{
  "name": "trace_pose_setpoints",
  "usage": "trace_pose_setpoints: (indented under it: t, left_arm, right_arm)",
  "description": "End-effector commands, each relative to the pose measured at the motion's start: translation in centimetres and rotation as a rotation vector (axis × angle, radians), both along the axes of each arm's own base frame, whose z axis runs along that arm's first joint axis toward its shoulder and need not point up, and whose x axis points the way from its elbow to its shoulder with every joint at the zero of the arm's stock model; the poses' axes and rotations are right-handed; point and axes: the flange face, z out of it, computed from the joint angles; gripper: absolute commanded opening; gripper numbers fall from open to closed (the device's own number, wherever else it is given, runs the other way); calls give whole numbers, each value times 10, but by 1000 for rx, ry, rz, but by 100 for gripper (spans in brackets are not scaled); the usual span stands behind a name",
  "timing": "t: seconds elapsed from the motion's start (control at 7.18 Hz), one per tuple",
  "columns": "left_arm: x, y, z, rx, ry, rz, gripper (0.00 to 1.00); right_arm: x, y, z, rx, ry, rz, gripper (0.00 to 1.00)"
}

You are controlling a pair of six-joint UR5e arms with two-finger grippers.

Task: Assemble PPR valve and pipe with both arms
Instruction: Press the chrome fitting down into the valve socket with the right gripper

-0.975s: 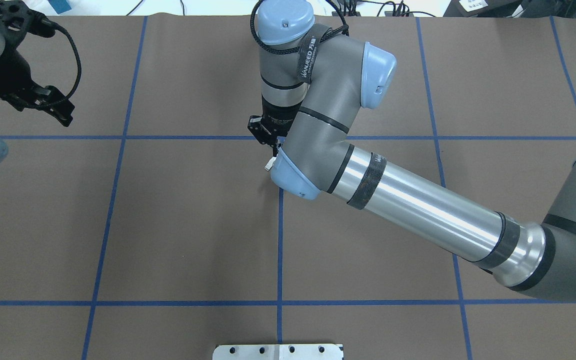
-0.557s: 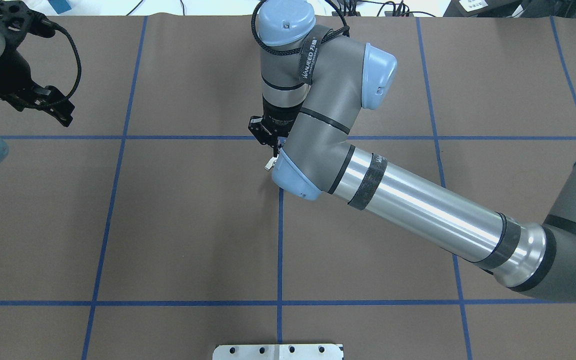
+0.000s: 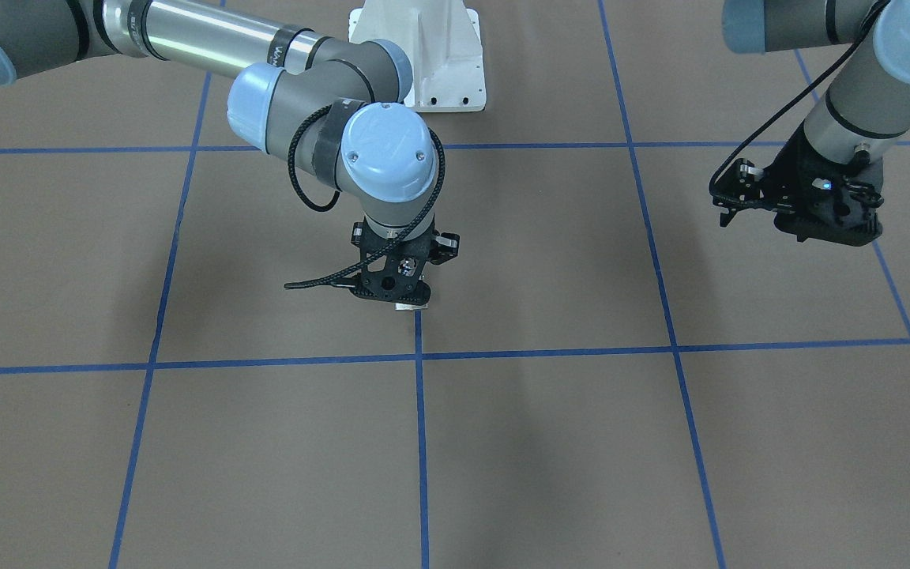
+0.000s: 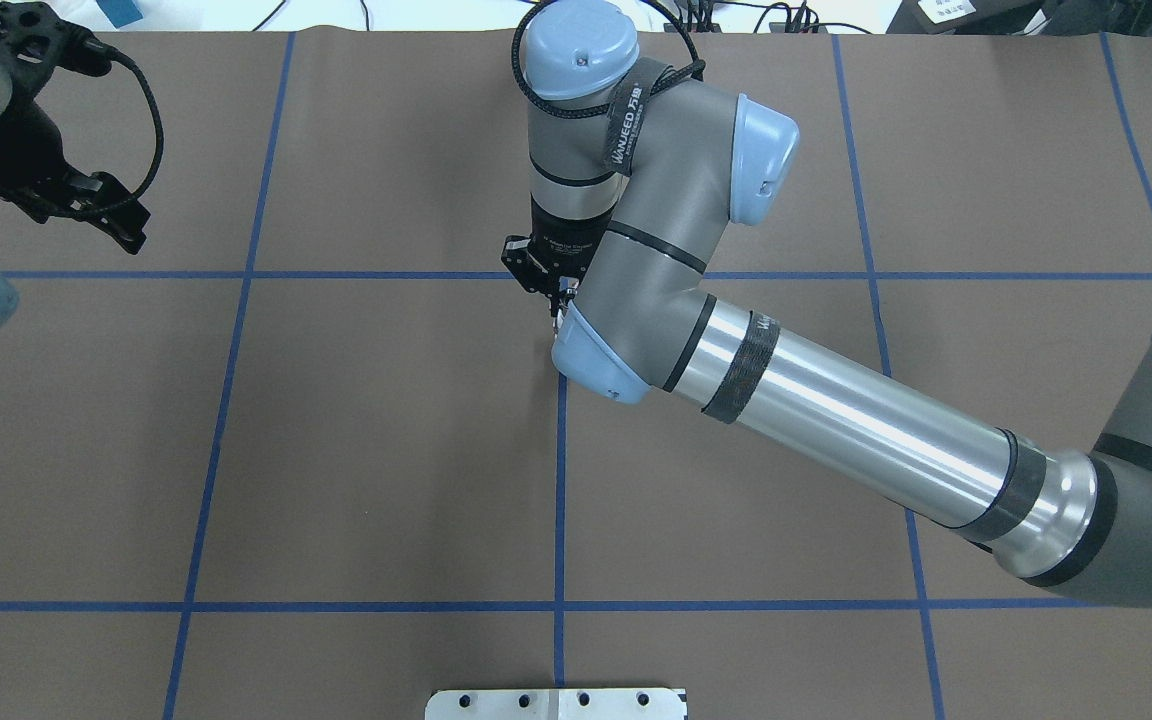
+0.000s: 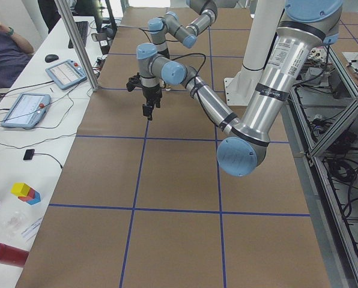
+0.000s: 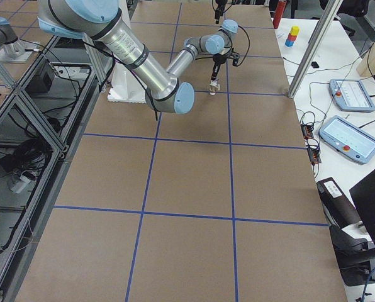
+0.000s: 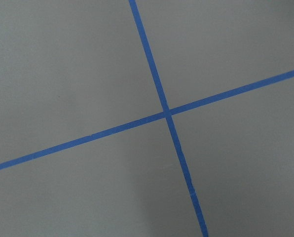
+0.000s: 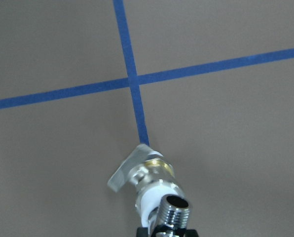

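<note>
PPR valve (image 8: 146, 170) and pipe (image 8: 175, 211), joined as one piece, are held above mid-table over a blue tape line (image 8: 137, 106). Going left to right in the overhead view, we list:
- left gripper (image 4: 128, 225), far-left corner, raised; it is wide open
- right gripper (image 3: 400, 299), centre, pointing down, closed on the pipe's chrome end, with the valve's lever beyond

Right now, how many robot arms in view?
2. Right arm reaches mid-table, its pincer holding the valve low over a tape line; left arm hangs over the table's far-left corner.
</note>
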Motion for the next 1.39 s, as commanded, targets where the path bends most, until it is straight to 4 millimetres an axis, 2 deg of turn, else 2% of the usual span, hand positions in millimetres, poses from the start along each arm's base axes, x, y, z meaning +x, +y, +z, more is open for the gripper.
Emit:
trace_pose_setpoints:
  t: [0.0,0.7,0.84,0.97,1.11,1.25]
  left_arm:
    - [-1,0,0,-1,-1,-1,100]
    - [1,-2,2,-10,0,-12,100]
    - [3,-4,1,-10,0,-12,100]
    - [4,-6,-1,-9,1,-12,100]
    - [4,-6,-1,-11,0,-14,100]
    - [4,-6,-2,-10,1,-14,100]
  right_arm:
    - [0,0,1,2,-2,0,0]
    - [0,0,4,0,0,0,0]
    - [0,0,3,1,-1,0,17]
    - [0,0,4,0,0,0,62]
    - [-1,1,4,-5,1,4,87]
    - [-1,1,4,-12,3,10,98]
